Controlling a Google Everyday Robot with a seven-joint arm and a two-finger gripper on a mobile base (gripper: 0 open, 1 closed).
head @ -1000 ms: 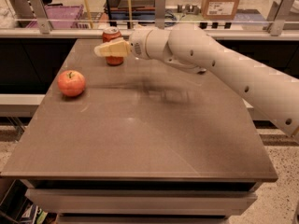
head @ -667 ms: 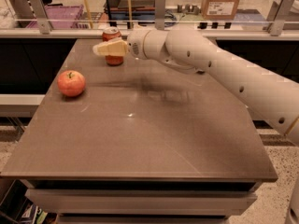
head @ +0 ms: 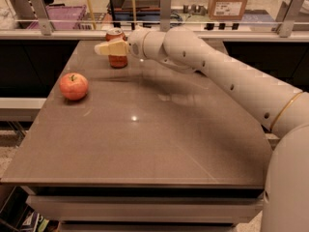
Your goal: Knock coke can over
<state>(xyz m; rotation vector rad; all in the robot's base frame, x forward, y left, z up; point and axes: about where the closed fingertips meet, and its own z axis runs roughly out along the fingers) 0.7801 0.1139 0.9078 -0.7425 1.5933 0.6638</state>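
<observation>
The gripper (head: 101, 48) is held level over the far left part of the table (head: 145, 149), across the front of the coke can (head: 118, 61); whether it is open or closed cannot be told. The can is stood upright near the far edge. An apple (head: 74, 86) is set apart, by the left edge.

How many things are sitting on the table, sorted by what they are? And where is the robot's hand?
Apples: 1, the apple near the left edge of the table.
Cans: 1, the red soda can at the back.
Total: 2 things.
The robot's hand is across the front of the soda can, over its upper half.
</observation>
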